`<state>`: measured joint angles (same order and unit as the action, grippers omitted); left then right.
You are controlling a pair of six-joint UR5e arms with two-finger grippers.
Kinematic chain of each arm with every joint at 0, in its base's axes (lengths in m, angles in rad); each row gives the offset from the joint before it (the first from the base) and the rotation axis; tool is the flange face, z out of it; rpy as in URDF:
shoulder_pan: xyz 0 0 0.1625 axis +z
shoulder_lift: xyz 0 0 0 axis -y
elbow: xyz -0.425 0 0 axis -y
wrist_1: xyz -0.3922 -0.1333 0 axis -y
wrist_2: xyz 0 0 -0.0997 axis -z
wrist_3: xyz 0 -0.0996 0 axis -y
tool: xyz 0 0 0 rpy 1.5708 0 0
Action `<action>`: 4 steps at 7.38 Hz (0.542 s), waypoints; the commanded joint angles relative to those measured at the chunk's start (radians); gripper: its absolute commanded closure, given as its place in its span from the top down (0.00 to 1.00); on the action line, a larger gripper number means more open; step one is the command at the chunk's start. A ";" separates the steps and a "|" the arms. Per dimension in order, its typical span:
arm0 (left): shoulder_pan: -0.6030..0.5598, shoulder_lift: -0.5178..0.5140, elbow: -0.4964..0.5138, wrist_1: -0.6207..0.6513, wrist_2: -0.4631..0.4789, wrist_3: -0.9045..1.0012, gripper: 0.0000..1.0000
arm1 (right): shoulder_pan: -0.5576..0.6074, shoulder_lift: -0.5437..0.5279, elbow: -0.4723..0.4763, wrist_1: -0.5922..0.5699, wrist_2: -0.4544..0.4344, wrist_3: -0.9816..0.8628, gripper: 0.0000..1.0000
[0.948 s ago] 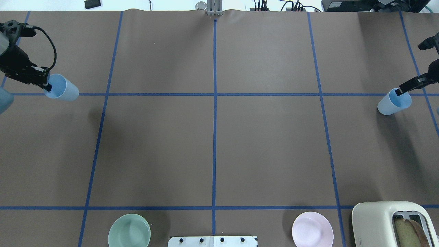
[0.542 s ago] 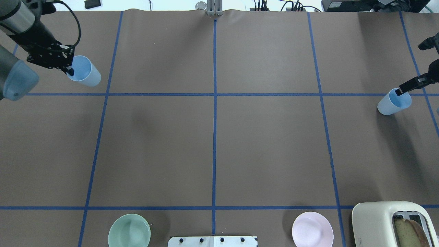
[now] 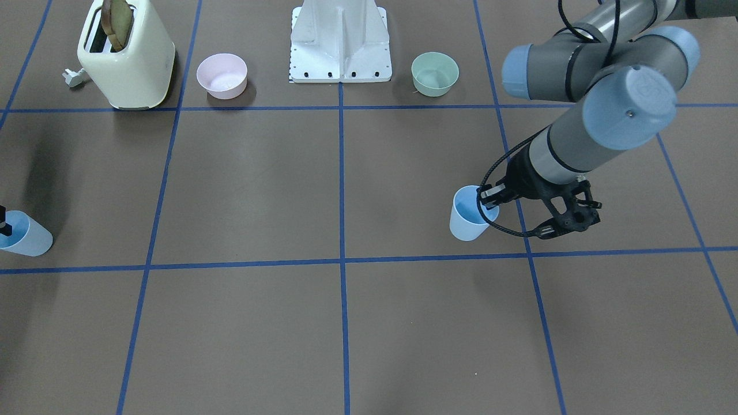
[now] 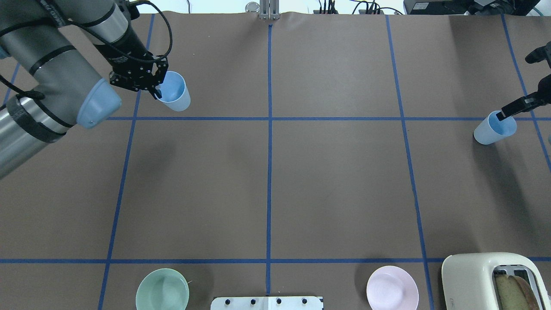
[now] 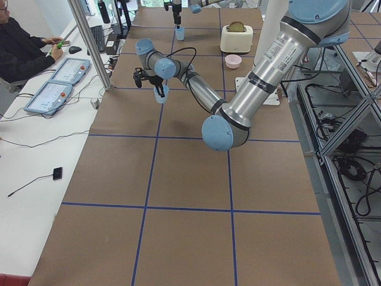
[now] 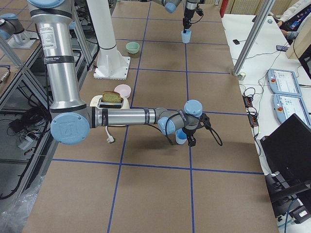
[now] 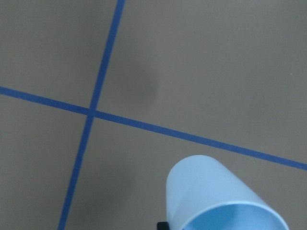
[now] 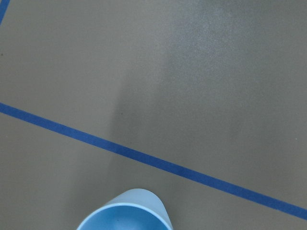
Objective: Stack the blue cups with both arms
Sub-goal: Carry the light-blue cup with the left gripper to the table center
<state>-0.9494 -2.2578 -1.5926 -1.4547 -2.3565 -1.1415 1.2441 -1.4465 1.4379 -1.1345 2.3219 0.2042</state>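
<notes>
My left gripper (image 4: 157,89) is shut on the rim of a light-blue cup (image 4: 174,91), one finger inside it. It holds the cup tilted above the table at the far left, its shadow apart from it. This cup also shows in the front view (image 3: 470,216) and the left wrist view (image 7: 218,199). My right gripper (image 4: 499,115) is open at the rim of the second blue cup (image 4: 492,129) near the table's right edge. That cup also shows in the front view (image 3: 23,234) and the right wrist view (image 8: 125,214). It stands on the table.
A cream toaster (image 4: 482,275) with a bread slice stands at the near right. A pale pink bowl (image 4: 392,293) and a pale green bowl (image 4: 162,295) flank the white base stand (image 3: 340,43). Blue tape lines grid the brown table (image 4: 335,189).
My left arm has carried its cup to the right, away from the table's left edge. The right arm and its cup have not moved.
</notes>
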 commanded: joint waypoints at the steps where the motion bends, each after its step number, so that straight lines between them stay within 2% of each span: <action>1: 0.066 -0.130 0.064 -0.013 0.118 -0.055 0.00 | 0.000 0.000 -0.001 -0.001 0.001 0.000 0.99; 4: 0.130 -0.143 0.159 -0.243 0.169 0.004 0.00 | 0.000 0.000 -0.001 -0.001 0.001 -0.002 0.99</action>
<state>-0.8560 -2.3947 -1.4775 -1.6048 -2.2033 -1.1705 1.2441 -1.4466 1.4385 -1.1351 2.3224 0.2036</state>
